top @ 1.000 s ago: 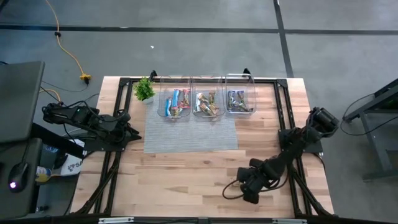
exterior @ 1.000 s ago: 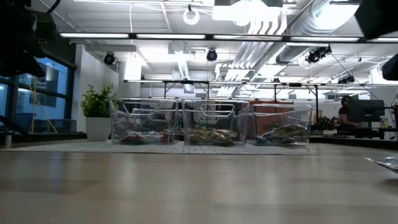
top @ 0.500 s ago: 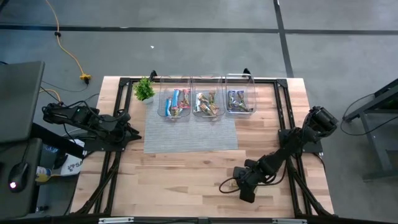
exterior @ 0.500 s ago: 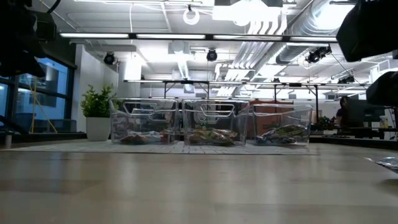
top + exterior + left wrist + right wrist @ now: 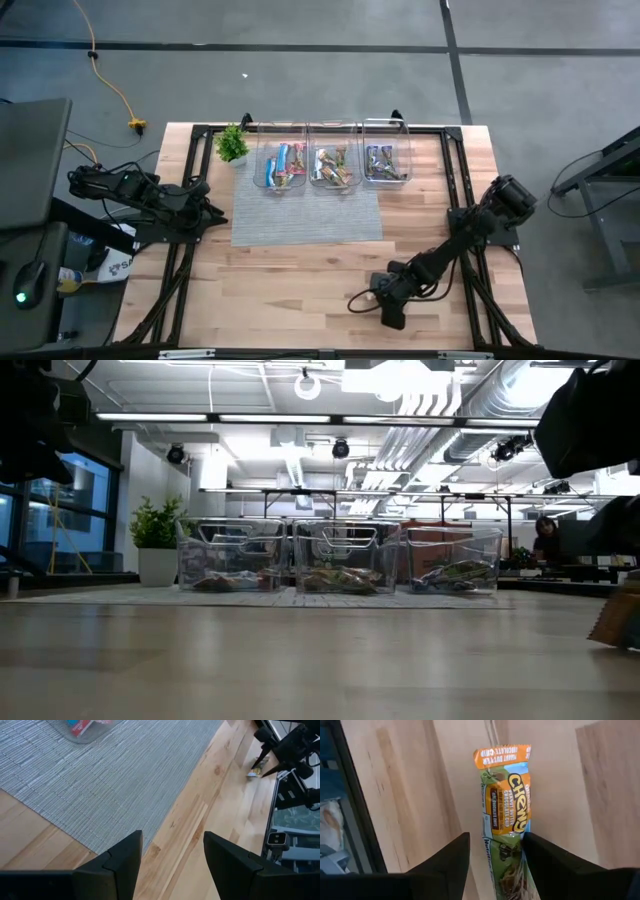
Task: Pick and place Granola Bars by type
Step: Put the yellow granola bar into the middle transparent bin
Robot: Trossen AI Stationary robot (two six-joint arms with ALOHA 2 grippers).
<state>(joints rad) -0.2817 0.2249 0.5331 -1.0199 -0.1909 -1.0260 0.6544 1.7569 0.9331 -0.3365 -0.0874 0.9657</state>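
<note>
My right gripper (image 5: 496,842) is part open around one granola bar (image 5: 504,805) with a green, orange and blue wrapper, over the near right part of the table (image 5: 383,298). The low view shows this bar (image 5: 613,622) at the picture's right edge, below the dark gripper. In the left wrist view, the same bar (image 5: 256,766) shows far off. The other granola bars lie in three clear bins (image 5: 333,165) at the far edge. My left gripper (image 5: 172,852) is open and waits above the grey mat's left edge (image 5: 205,210). My right gripper has the granola bar between its two parted fingers (image 5: 457,857), across the wrapper's lower part (image 5: 502,847). The fingers come slanting down from the table's right side. The bar's orange end (image 5: 502,755) sticks out past the fingertips. Whether that end touches the wood cannot be told.
A grey woven mat (image 5: 305,215) lies before the three bins. A small potted plant (image 5: 232,145) stands at the far left corner. Black frame rails (image 5: 455,170) run along the table's sides. Bare wood (image 5: 290,285) stretches across the near half.
My right gripper has moved a little toward the table's left, staying near the near edge. In the low view the granola bar lay flat at the right edge, and now it stands tilted up below the gripper.
</note>
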